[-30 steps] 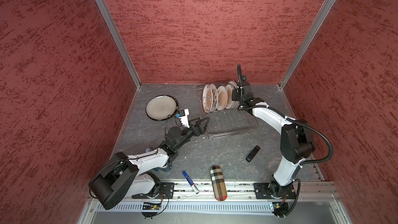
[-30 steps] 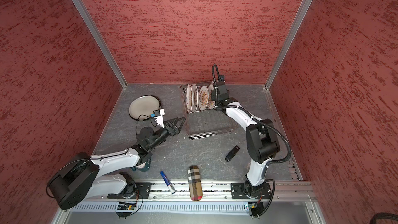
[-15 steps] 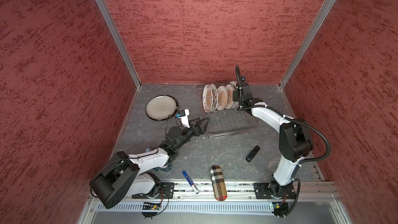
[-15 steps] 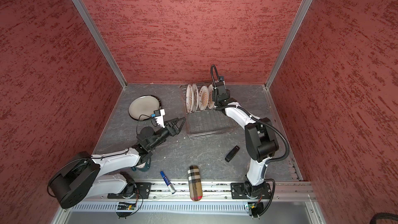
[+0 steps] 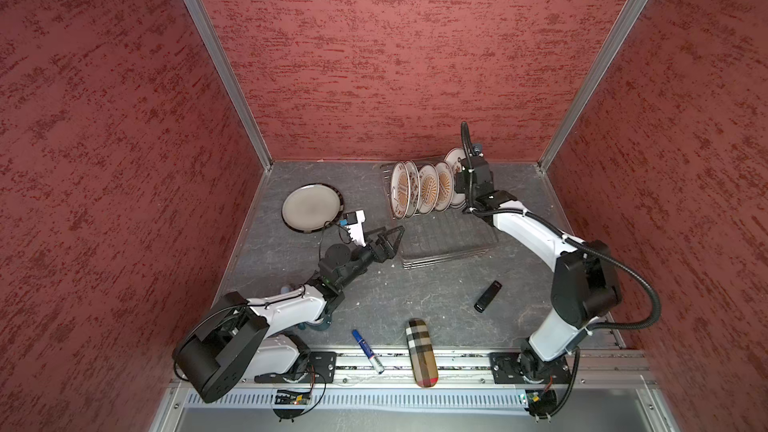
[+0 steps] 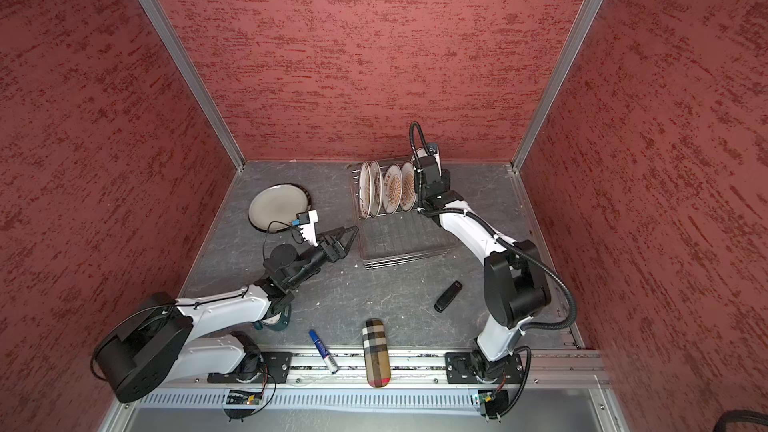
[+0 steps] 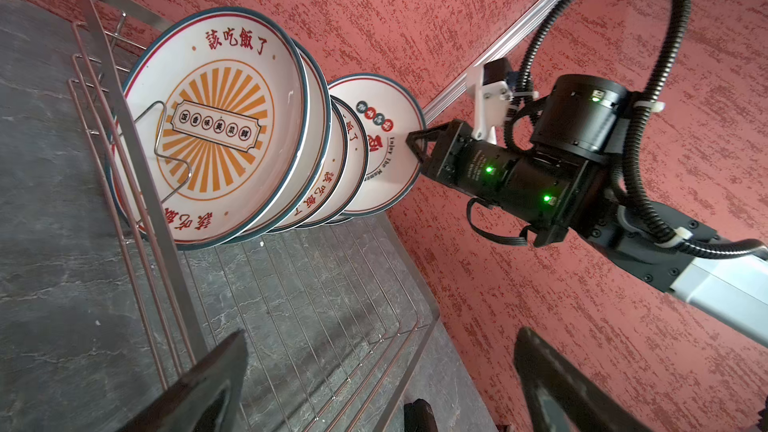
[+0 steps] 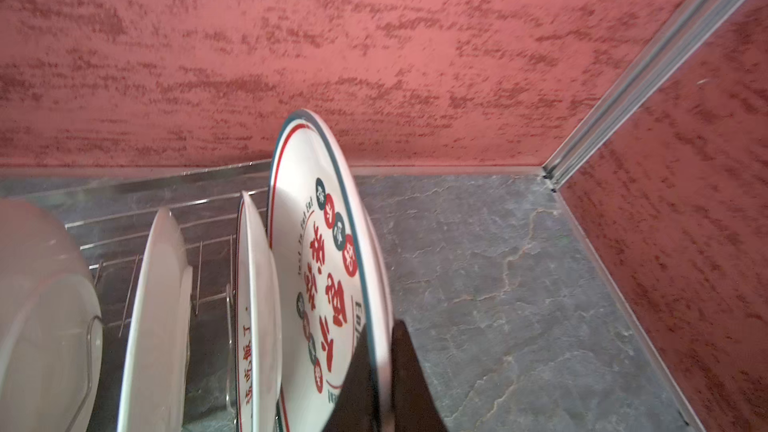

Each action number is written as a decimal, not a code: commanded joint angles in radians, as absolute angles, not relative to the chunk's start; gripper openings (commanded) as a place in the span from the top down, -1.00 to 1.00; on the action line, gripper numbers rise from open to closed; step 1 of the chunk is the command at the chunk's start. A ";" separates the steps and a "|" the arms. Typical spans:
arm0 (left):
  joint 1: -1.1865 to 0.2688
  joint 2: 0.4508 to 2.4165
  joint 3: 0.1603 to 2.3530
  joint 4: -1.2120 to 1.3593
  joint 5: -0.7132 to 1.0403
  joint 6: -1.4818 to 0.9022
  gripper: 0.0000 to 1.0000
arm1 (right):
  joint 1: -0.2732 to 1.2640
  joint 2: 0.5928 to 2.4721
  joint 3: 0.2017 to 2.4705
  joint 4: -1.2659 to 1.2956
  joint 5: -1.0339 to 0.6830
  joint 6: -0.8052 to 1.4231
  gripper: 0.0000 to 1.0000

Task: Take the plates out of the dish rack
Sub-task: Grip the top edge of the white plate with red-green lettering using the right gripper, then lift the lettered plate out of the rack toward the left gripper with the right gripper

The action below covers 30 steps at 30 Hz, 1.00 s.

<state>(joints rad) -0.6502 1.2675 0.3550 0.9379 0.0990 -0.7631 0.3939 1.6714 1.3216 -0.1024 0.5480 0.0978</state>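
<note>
Currently: right gripper [image 8: 380, 340] pinching end plate [image 8: 324, 251] rim; left gripper [image 5: 397, 241] spread wide, near dish rack [image 5: 449, 243] corner.

Dish rack [image 5: 451, 238]: silver wire tray, flat on table [image 5: 415, 297], rear-centre. Patterned plates [image 5: 424, 189]: on edge btwn prongs at far end, leaning. Red-character plate [image 7: 382, 160]: end of row, higher than rest. Grey plate [image 5: 311, 206]: dark rim, flat, left of rack.
</note>
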 commanded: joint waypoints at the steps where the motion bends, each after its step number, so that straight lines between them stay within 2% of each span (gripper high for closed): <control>1: -0.652 1.240 0.345 0.962 0.093 -0.768 -0.99 | 0.420 1.585 1.325 -0.001 0.625 0.106 0.89; 11: -0.657 1.191 0.323 0.948 0.074 -0.767 -0.99 | 0.479 1.409 1.216 0.060 0.740 0.068 0.90; 19: -0.660 1.167 0.314 0.939 0.066 -0.768 -0.99 | 0.517 1.230 1.098 0.107 0.752 0.076 0.90; 30: -0.632 1.094 0.238 1.023 0.112 -0.784 -0.99 | 0.515 0.982 0.902 0.174 0.364 0.227 1.00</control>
<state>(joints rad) -0.6468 1.1183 0.2520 0.9806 0.0788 -0.7776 0.5144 1.0275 0.9306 0.0628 0.5209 0.1612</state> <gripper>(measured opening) 0.994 0.082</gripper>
